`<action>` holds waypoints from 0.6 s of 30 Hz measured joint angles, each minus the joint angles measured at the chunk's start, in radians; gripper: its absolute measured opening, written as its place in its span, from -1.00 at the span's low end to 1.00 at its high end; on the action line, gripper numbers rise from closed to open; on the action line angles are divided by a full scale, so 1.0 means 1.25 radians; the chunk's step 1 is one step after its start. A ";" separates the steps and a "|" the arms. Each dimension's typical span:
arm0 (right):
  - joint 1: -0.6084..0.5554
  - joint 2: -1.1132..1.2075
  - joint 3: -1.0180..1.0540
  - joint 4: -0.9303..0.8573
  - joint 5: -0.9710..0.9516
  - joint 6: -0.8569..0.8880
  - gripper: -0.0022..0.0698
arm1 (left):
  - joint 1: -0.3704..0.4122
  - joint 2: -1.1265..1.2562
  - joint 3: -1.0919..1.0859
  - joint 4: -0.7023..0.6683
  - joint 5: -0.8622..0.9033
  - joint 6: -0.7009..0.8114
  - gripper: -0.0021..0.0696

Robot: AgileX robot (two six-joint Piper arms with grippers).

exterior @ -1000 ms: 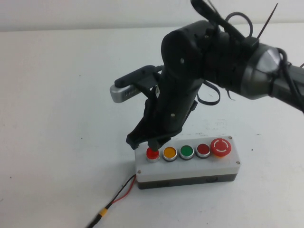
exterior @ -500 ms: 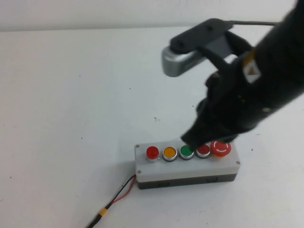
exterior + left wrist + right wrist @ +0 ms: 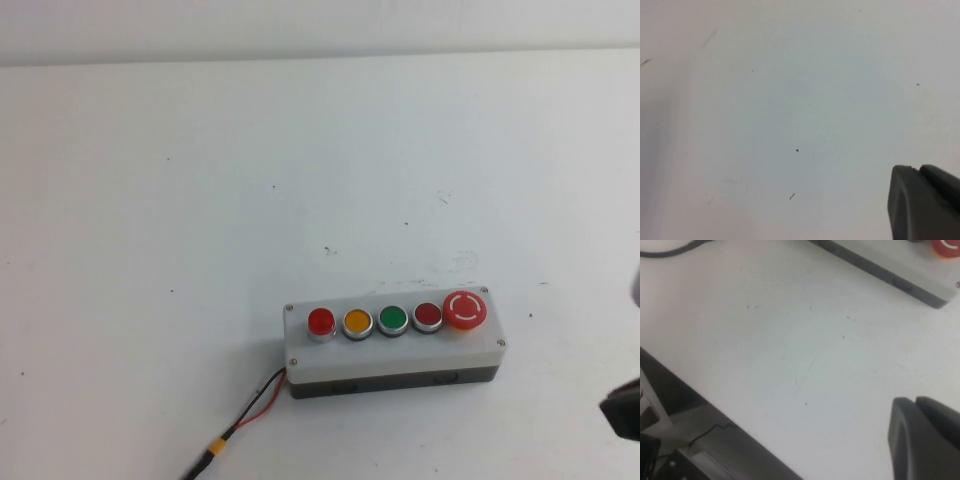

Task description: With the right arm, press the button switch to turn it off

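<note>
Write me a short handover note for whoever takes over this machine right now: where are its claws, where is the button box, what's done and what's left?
Right gripper: pulled off to the table's right edge, barely in view, holding nothing visible. Left gripper: parked over bare table, away from the job.
Button box: near the front, untouched now; red button at its left end, emergency stop at its right.
Done: arm was on the red button a second ago. Left: confirm it is off; pictures cannot tell.

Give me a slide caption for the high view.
Button box with five buttons on white table; right gripper at frame edge.
</note>
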 joint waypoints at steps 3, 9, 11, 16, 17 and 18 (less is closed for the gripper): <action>0.000 -0.076 0.061 -0.005 -0.008 0.001 -0.98 | 0.000 0.000 0.000 0.000 0.000 0.000 -0.95; 0.000 -0.182 0.126 -0.016 0.039 0.001 -0.98 | 0.000 0.000 0.000 0.000 0.000 0.000 -0.95; 0.000 -0.199 0.129 -0.024 0.042 0.001 -0.98 | 0.000 0.000 0.000 0.000 0.000 0.000 -0.95; 0.000 -0.208 0.137 -0.054 0.031 0.001 -0.98 | 0.000 0.000 0.000 0.000 0.000 0.000 -0.95; 0.000 -0.208 0.146 -0.062 0.012 0.001 -0.98 | 0.000 0.000 0.000 0.000 0.000 0.000 -0.95; 0.000 -0.208 0.158 -0.070 -0.014 0.001 -0.98 | 0.000 0.000 0.000 0.000 0.000 0.000 -0.95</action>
